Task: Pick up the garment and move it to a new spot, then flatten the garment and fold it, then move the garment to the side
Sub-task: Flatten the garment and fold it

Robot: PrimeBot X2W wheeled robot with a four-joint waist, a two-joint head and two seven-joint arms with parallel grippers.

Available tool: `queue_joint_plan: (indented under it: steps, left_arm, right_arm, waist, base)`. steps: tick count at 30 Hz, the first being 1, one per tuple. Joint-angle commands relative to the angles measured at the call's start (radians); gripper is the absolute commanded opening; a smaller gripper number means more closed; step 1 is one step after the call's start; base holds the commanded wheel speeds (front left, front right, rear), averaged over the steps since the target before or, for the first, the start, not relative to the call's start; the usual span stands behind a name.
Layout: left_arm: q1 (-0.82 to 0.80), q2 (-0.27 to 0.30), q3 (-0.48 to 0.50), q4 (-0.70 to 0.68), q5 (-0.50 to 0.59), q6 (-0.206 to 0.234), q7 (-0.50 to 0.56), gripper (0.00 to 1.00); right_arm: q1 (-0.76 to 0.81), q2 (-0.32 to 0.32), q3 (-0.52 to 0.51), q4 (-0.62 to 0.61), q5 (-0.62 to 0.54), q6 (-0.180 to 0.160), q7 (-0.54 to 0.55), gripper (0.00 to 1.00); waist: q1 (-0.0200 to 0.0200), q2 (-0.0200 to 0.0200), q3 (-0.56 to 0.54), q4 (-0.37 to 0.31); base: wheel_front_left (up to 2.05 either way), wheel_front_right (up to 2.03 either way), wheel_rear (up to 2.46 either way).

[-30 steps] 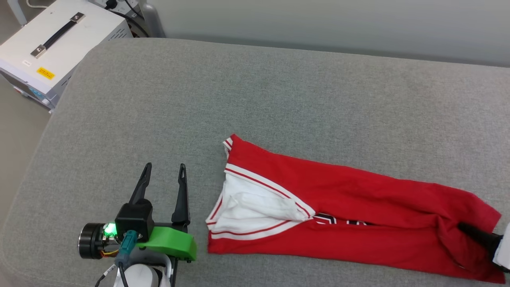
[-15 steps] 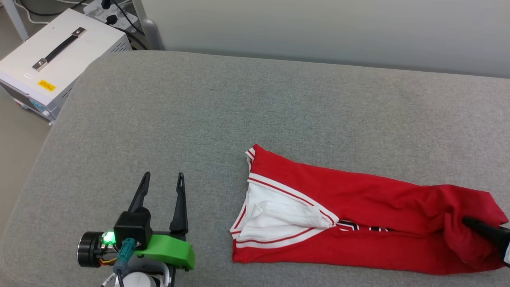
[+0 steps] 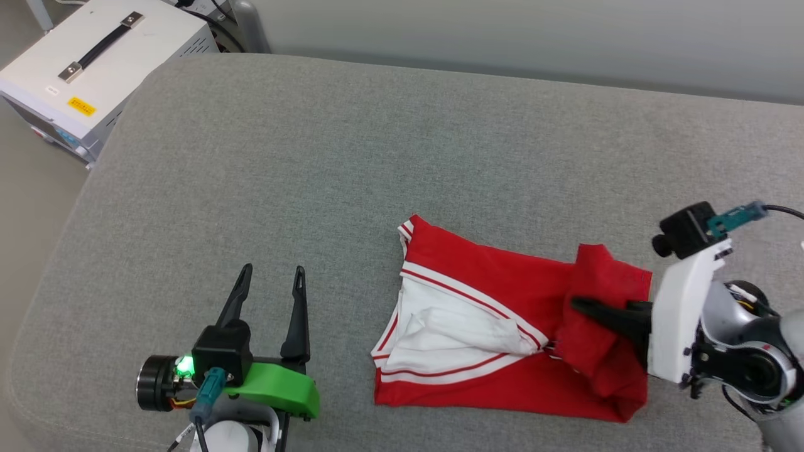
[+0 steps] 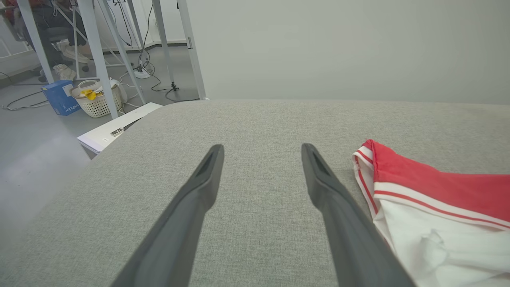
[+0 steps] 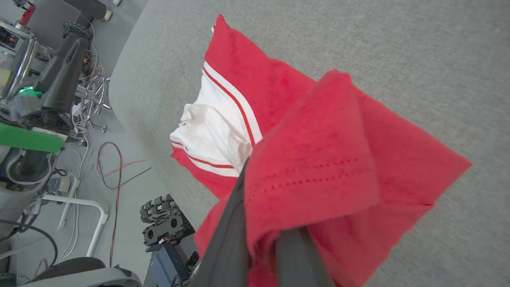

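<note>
The garment (image 3: 477, 289), a red jersey with white sleeves and striped trim, lies on the grey cushioned surface (image 3: 377, 157), right of centre. My right gripper (image 3: 581, 306) is shut on the garment's right end, holding that red cloth raised and doubled back over the rest. In the right wrist view the held cloth (image 5: 318, 159) drapes over my dark fingers (image 5: 225, 243). My left gripper (image 3: 273, 271) stands open and empty to the left of the garment, not touching it. In the left wrist view its fingers (image 4: 199, 191) frame bare cushion, and the garment's sleeve end (image 4: 438, 191) lies at the right.
A white equipment box with a black handle (image 3: 94, 56) sits off the cushion's far left corner. A pale wall runs behind the cushion. The left wrist view has table legs, a laundry basket (image 4: 97, 101) and cables on the floor at the left.
My right gripper has carried the garment's right end up and leftward, doubling it over the middle. The lettering is now covered. The left gripper keeps its place; the camera has shifted.
</note>
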Motion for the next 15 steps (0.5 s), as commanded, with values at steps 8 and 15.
queue_joint_plan:
  steps: [8, 15]
  left_arm:
    - [-0.049, -0.013, -0.003, 0.003, 0.015, -0.009, -0.006, 1.0]
    - [-0.071, -0.018, -0.016, 0.009, 0.013, -0.009, -0.006, 1.0]
  right_arm:
    - [-0.19, 0.117, 0.186, 0.123, -0.07, -0.001, -0.032, 0.0]
    - [-0.297, 0.188, 0.316, 0.283, -0.126, -0.001, -0.111, 0.0]
  waist:
    - [0.0, 0.004, 0.053, 0.031]
    - [0.0, 0.004, 0.083, 0.045]
  base:
    - [0.0, 0.0, 0.0]
    - [0.0, 0.0, 0.0]
